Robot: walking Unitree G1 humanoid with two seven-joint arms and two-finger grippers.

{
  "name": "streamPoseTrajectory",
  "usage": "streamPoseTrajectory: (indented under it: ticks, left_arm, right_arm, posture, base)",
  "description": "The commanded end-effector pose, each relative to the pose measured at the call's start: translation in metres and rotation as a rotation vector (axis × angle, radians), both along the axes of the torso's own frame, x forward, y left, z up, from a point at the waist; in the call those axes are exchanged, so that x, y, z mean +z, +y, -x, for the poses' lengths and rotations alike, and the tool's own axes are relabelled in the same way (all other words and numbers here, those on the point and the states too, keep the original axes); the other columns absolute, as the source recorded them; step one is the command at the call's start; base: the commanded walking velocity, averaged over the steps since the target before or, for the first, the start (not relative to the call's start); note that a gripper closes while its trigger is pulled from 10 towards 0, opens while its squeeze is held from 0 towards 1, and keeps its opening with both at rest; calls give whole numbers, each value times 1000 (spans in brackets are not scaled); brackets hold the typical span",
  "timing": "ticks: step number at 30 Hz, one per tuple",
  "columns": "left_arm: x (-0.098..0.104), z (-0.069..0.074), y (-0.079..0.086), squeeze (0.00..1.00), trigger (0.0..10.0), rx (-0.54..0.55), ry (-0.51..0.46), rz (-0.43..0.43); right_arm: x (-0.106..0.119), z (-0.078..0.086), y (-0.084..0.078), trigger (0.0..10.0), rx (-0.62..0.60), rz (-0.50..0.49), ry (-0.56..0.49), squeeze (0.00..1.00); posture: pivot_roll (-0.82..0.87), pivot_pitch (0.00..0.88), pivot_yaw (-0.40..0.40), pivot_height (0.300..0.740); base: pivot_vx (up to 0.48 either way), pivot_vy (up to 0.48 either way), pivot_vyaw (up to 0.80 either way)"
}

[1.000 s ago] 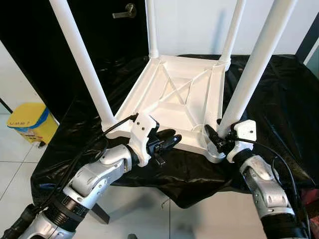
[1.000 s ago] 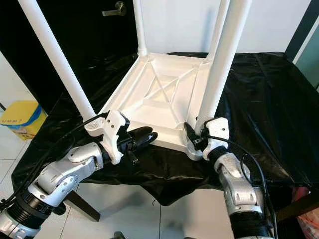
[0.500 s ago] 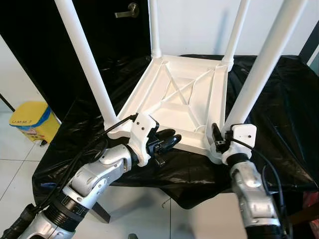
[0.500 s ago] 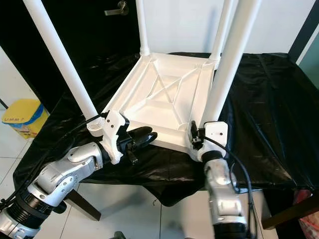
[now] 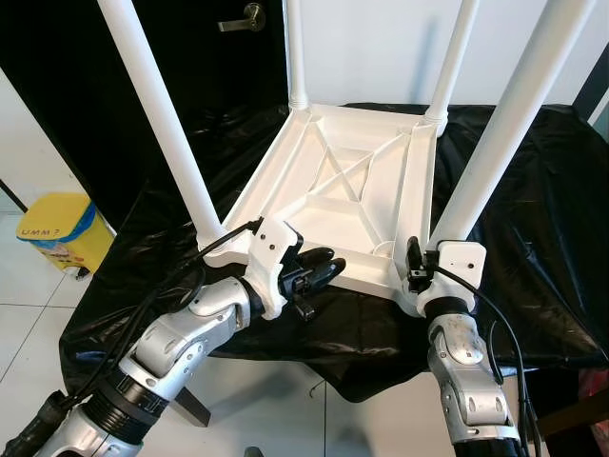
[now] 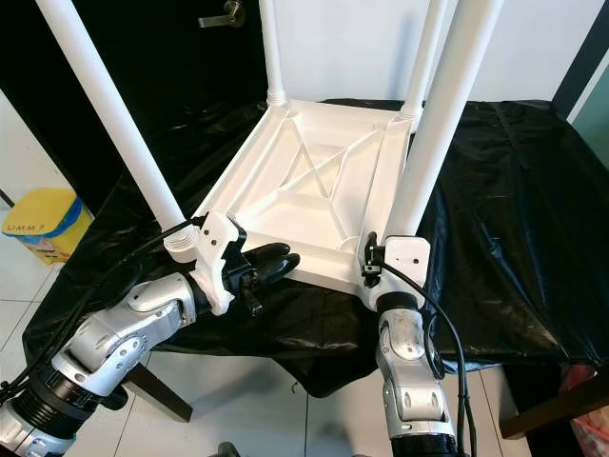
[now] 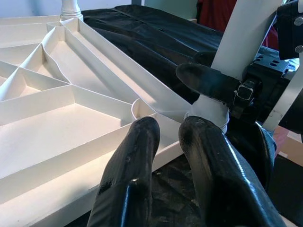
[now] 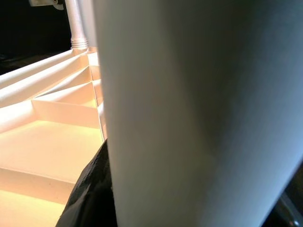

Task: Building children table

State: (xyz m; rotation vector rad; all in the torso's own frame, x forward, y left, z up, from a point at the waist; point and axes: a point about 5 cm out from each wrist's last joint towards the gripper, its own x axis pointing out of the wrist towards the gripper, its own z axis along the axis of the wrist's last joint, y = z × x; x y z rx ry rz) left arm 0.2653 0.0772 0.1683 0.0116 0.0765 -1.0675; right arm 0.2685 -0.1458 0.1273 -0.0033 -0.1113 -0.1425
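A white children's table (image 5: 333,181) lies upside down on a black-covered worktop, with its legs pointing up. My right gripper (image 5: 419,271) is shut on the foot of the near right leg (image 5: 495,133), at the socket in the table's front corner. In the right wrist view that leg (image 8: 199,109) is pressed close, with a black finger (image 8: 92,189) beside it. My left gripper (image 5: 324,269) is shut and holds nothing. It hovers at the table's front edge, between the near left leg (image 5: 162,124) and the right gripper. Its fingers (image 7: 137,156) point at the gripped corner.
Black plastic sheet (image 5: 533,209) covers the worktop and hangs over its front edge. A yellow bin (image 5: 55,228) stands on the tiled floor at the left. A dark door with a lever handle (image 5: 240,17) is behind. Two far legs (image 5: 295,52) rise at the back.
My right forearm has swung in from the right to stand almost straight below the near right leg, with the wrist turned about the leg. The left arm has stayed put.
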Motion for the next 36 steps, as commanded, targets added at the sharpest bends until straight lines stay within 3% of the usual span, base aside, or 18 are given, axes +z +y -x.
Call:
streamPoseTrajectory:
  ticks: [1, 2, 8, 11, 17, 18, 19, 22, 24, 26, 36]
  left_arm:
    - [2, 11, -1, 0, 10000, -248, 2, 4]
    - [2, 12, -1, 0, 10000, -250, 2, 3]
    - [2, 12, -2, 0, 10000, -253, 1, 3]
    - [2, 11, -2, 0, 10000, -255, -1, 2]
    - [2, 10, -2, 0, 10000, -255, -2, 0]
    - [2, 10, -1, 0, 10000, -254, -2, -1]
    - [2, 10, -1, 0, 10000, -254, -2, -1]
    - [2, 11, -1, 0, 10000, -254, -2, -3]
    - [2, 11, -1, 0, 10000, -254, -2, -3]
    - [2, 11, 0, 0, 10000, -256, -2, -6]
    - [3, 9, 1, 0, 10000, -258, -6, -13]
  right_arm:
    - [-18, 5, -2, 10000, -33, -8, 93, 0]
    - [-17, 5, -3, 10000, -32, -6, 89, 1000]
    - [-13, 4, -5, 10000, -19, 0, 64, 1000]
    - [-4, -1, -14, 10000, 74, 8, 10, 1000]
    - [3, -4, -16, 10000, 203, -2, -20, 1000]
    - [6, -5, -17, 10000, 264, 6, -29, 0]
    - [6, -5, -17, 10000, 264, 6, -29, 0]
    - [10, -8, -18, 10000, 471, 47, -23, 0]
    - [10, -8, -18, 10000, 471, 47, -23, 0]
    - [10, -11, -22, 10000, 570, 81, 0, 0]
    - [9, -22, -32, 10000, 694, 155, 44, 0]
  posture:
    - [-87, 0, 21, 740]
    - [-87, 0, 22, 740]
    - [-89, 0, 24, 740]
    - [-92, 0, 26, 740]
    - [-88, 0, 25, 740]
    - [-87, 0, 25, 740]
    - [-87, 0, 25, 740]
    - [-80, 0, 29, 740]
    - [-80, 0, 29, 740]
    - [-76, 0, 33, 740]
    - [-71, 0, 45, 740]
  base:
    - [0, 0, 0]
    - [0, 0, 0]
    - [0, 0, 0]
    - [0, 0, 0]
    - [0, 0, 0]
    - [0, 0, 0]
    - [0, 0, 0]
    - [0, 0, 0]
    - [0, 0, 0]
    - [0, 0, 0]
    - [0, 0, 0]
